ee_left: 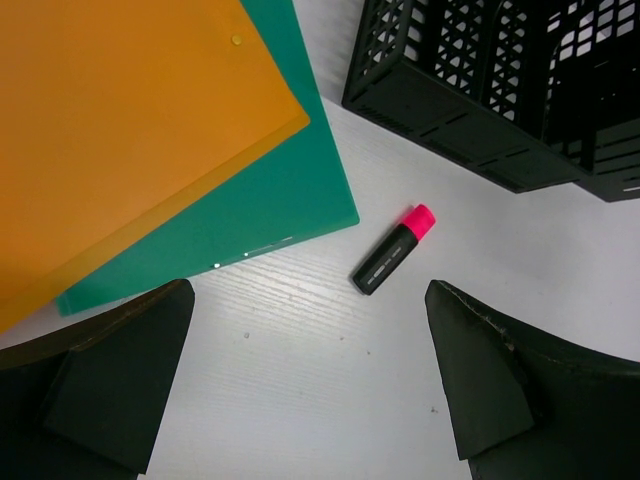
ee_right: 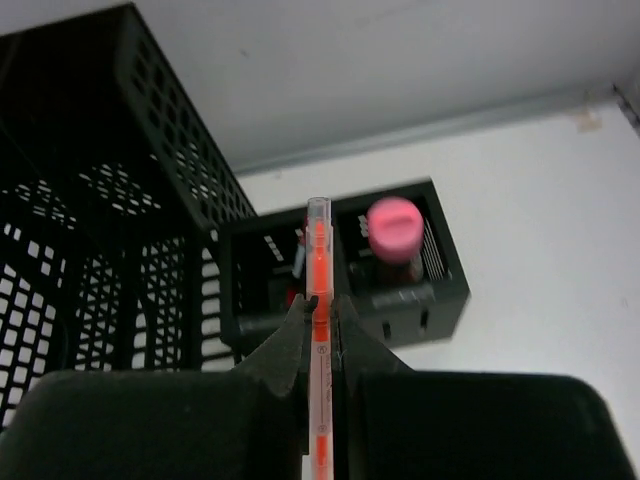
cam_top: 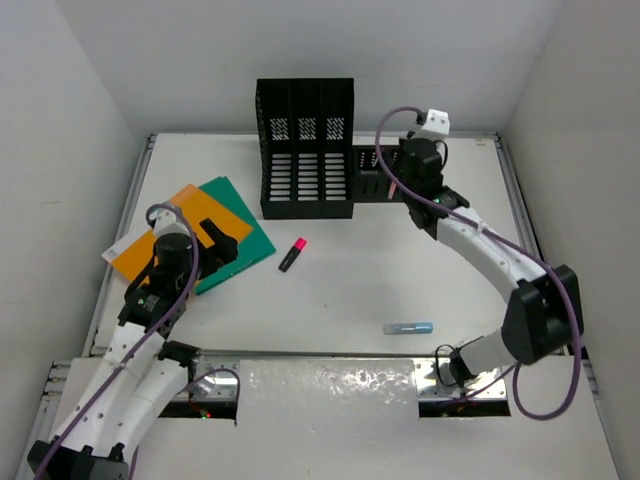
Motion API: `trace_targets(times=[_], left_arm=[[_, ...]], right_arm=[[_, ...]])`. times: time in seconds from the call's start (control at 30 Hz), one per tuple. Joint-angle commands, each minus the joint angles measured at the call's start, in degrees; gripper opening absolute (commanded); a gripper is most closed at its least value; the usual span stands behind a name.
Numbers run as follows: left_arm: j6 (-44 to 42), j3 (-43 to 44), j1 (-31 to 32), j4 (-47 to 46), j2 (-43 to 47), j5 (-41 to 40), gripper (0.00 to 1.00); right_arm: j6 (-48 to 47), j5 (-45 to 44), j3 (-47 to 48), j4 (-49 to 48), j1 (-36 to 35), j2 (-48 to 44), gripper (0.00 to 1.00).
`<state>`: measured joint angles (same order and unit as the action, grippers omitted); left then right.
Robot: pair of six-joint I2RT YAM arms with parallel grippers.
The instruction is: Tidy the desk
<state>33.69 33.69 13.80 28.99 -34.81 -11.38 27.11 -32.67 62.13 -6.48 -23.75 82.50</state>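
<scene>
The desk is a wide white tabletop with metal rails. My right gripper is shut on a thin clear pen with an orange core, held upright above a small black pen tray. The tray holds a pink-capped item. In the top view the right gripper hangs beside that tray. My left gripper is open with nothing between its fingers, well above the edge of the folders. Just ahead of it lies a black marker with a pink cap, seen from above too.
A tall black slotted file holder stands at the back centre. An orange folder overlaps a green one at the left, under the left gripper. A blue-capped tube lies near the front right.
</scene>
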Motion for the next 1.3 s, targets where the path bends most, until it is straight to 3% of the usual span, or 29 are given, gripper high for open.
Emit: trace_targets(times=[0.0, 0.4, 0.73, 1.1, 1.27], left_arm=[[-0.4, 0.8, 0.3, -1.0, -0.4, -0.4, 0.98], [-0.5, 1.7, 0.3, 0.5, -0.3, -2.4, 0.98], [-0.1, 1.8, 0.3, 1.1, 0.1, -3.0, 0.98], [0.3, 1.7, 0.3, 1.2, 0.0, -3.5, 0.98], [0.4, 1.6, 0.3, 0.9, 0.0, -3.0, 0.98]], right_arm=[[-13.0, 3.1, 4.8, -11.2, -0.3, 5.6, 0.0], [-16.3, 3.0, 17.0, -29.6, -0.3, 24.4, 0.0], [-17.4, -0.4, 25.4, -32.0, -0.2, 33.2, 0.0], [-17.3, -6.3, 17.1, -34.1, -0.2, 33.1, 0.0], [-16.0, -7.8, 14.4, -34.4, -0.2, 31.8, 0.28]])
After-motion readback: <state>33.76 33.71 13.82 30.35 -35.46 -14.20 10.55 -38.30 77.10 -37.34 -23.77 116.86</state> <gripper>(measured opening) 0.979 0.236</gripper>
